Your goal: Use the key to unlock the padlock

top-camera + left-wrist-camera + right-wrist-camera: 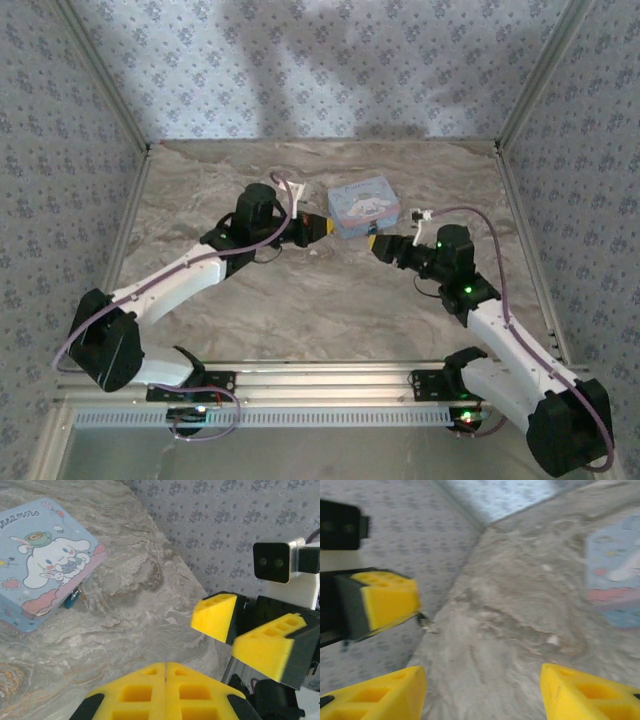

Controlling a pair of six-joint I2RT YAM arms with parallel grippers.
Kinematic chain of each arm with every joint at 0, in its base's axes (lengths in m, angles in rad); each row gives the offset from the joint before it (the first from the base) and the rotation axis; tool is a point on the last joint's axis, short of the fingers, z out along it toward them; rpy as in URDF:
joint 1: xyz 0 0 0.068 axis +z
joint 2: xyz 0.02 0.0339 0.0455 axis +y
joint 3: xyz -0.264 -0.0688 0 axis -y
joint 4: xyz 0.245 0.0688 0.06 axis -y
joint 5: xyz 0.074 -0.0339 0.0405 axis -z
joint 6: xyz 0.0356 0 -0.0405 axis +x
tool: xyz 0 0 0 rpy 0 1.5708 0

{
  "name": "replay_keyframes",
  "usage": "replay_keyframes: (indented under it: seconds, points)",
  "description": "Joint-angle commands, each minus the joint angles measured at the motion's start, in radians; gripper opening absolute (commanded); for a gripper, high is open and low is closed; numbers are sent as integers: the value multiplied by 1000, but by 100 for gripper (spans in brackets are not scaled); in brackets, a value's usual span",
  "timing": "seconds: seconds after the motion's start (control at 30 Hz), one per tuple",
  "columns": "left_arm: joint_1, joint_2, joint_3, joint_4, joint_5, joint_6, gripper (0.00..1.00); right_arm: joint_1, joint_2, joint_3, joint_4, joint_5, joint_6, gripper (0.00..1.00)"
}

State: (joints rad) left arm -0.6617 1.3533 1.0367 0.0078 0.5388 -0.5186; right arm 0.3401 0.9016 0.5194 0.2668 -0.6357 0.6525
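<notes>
One worry: left jaws clamped on key [426, 621], little poking out, right jaws apart, so key could slip at padlock [73, 598].

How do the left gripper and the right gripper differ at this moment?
The left gripper is shut, its pads pressed together; the right gripper stands open. A small thin piece, probably the key, sticks out of the left gripper's tip; the right gripper holds nothing. Both have yellow pads and face each other near the tin.

Grey marbled tabletop [300, 300]; pale floral-print walls [300, 70] on three sides; aluminium corner posts [105, 75]; soft shadows.
</notes>
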Motion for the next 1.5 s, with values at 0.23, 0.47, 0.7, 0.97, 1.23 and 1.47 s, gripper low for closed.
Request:
replay_keyframes:
  seconds: [0.23, 0.47, 0.7, 0.97, 1.23, 1.47]
  points:
    - [10, -26, 73, -92, 149, 85, 0, 113, 128, 86, 179, -168, 27, 58]
    - [10, -24, 66, -80, 155, 76, 0, 148, 189, 114, 195, -150, 13, 47]
    - [9, -22, 57, -57, 163, 62, 0, 174, 230, 136, 207, -149, 8, 40]
    - [9, -23, 47, -43, 168, 53, 0, 181, 241, 141, 205, -120, 4, 29]
    - [7, -22, 46, -40, 178, 54, 0, 179, 240, 144, 193, -100, 4, 19]
    - [7, -20, 46, -40, 178, 57, 0, 176, 234, 139, 161, -86, -7, 4]
